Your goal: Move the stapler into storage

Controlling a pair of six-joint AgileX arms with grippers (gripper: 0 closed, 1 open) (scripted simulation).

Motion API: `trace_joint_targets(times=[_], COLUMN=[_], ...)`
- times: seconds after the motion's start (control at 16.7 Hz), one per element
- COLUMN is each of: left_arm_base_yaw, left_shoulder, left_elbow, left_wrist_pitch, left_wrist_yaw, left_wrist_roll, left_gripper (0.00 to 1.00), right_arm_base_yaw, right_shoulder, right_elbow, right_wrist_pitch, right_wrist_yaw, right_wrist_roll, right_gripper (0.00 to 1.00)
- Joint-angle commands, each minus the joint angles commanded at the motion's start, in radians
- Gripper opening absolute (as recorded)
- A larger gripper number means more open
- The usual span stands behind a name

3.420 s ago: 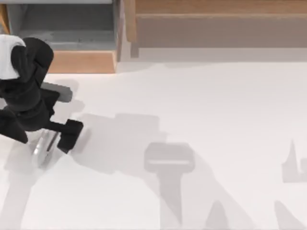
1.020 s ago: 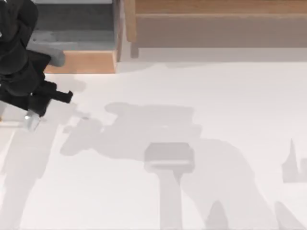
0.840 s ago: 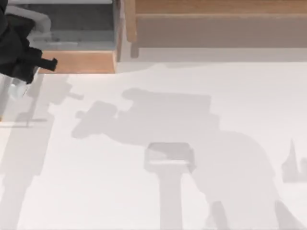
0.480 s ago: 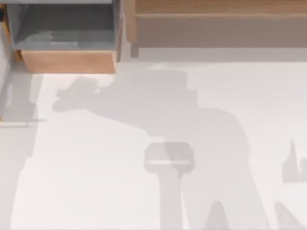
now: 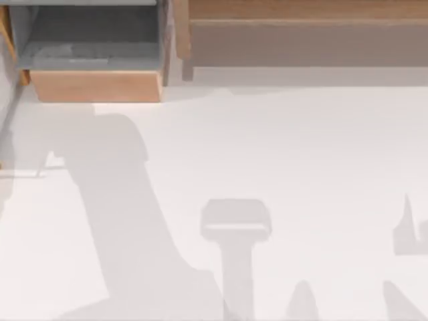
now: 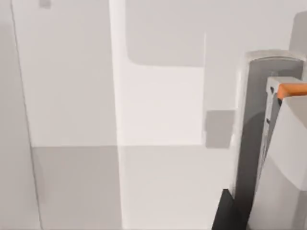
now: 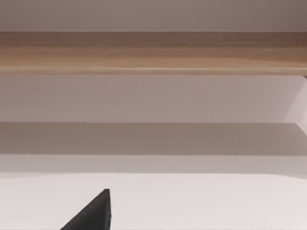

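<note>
The storage drawer (image 5: 97, 85) stands pulled open at the table's back left, with a tan front panel and a grey floor. In the left wrist view a long pale object with a dark side strip and a rounded end, which looks like the stapler (image 6: 288, 167), rises close beside one dark fingertip (image 6: 225, 213) of my left gripper (image 6: 249, 215). The gripper appears shut on it. One dark fingertip (image 7: 93, 213) of the parked right arm points toward the back of the table.
A wider, longer tan wood unit (image 5: 301, 33) runs along the back right, and the right wrist view faces it (image 7: 153, 52). A grey side panel (image 5: 8, 87) flanks the drawer's left. Arm shadows lie across the white table (image 5: 301, 167).
The left arm carried the stapler from the front left up toward the back-left corner, then left the top view. Its shadow swept across the table.
</note>
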Motion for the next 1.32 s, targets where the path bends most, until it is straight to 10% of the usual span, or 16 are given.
trace_joint_targets(times=[1.14,1.32], left_arm_base_yaw=[-0.001,-0.001], left_shoulder=[0.086,0.086], left_elbow=[-0.022,-0.022], left_wrist_pitch=[0.004,0.004], left_wrist_yaw=[-0.008,-0.008], left_wrist_roll=[-0.02,-0.02], left_gripper=[0.0,0.23], right_arm_base_yaw=[0.0,0.0], right_shoulder=[0.0,0.0], right_elbow=[0.0,0.0], right_wrist_pitch=[0.0,0.0], right_wrist_yaw=[0.0,0.0], right_wrist_roll=[0.0,0.0], right_gripper=[1.0,1.0])
